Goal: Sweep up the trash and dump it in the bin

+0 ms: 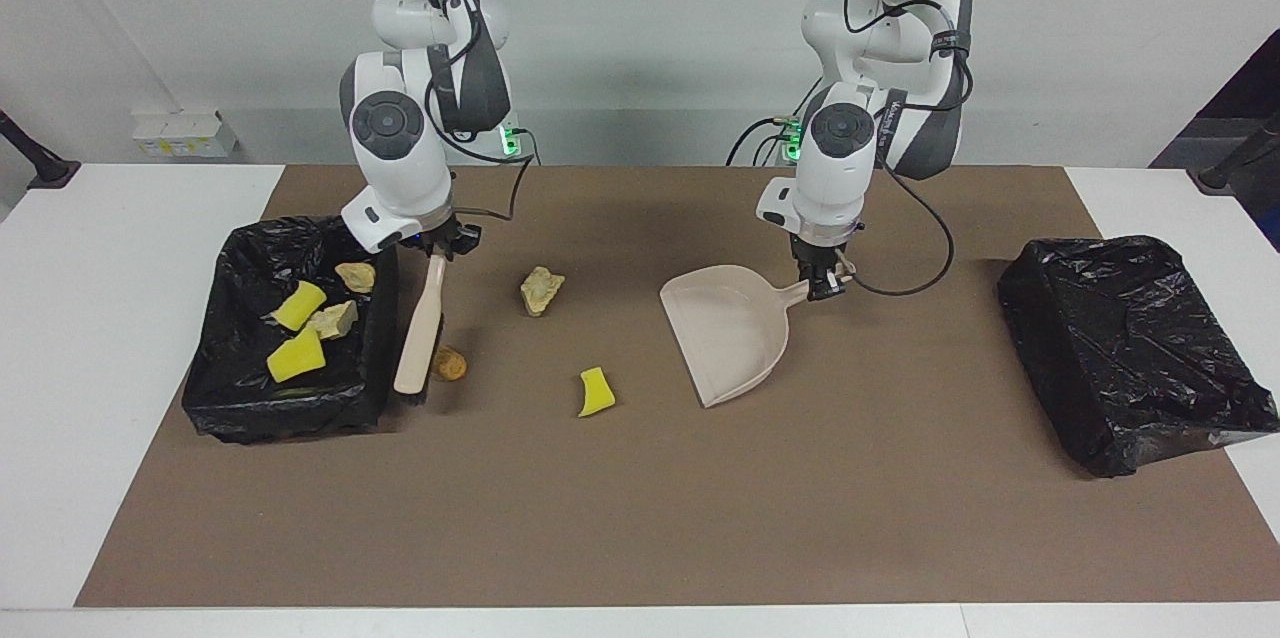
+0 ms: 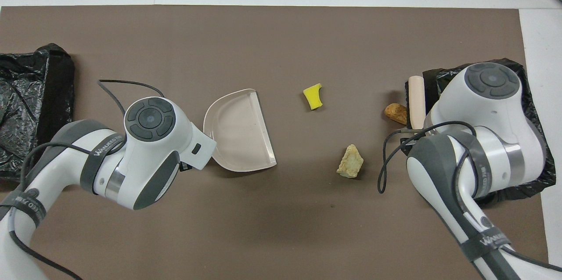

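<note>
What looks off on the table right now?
Three scraps lie loose on the mat, outside the bin: a yellow sponge piece, a pale chunk and a brown lump beside the brush. The dustpan is empty. The second bin sits tilted, bag bunched.

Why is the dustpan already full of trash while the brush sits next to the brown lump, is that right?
Not quite. The dustpan is empty, as the overhead view shows plainly. The brush does sit next to the brown lump, beside the bin. The yellow piece and the beige chunk lie loose on the mat.
</note>
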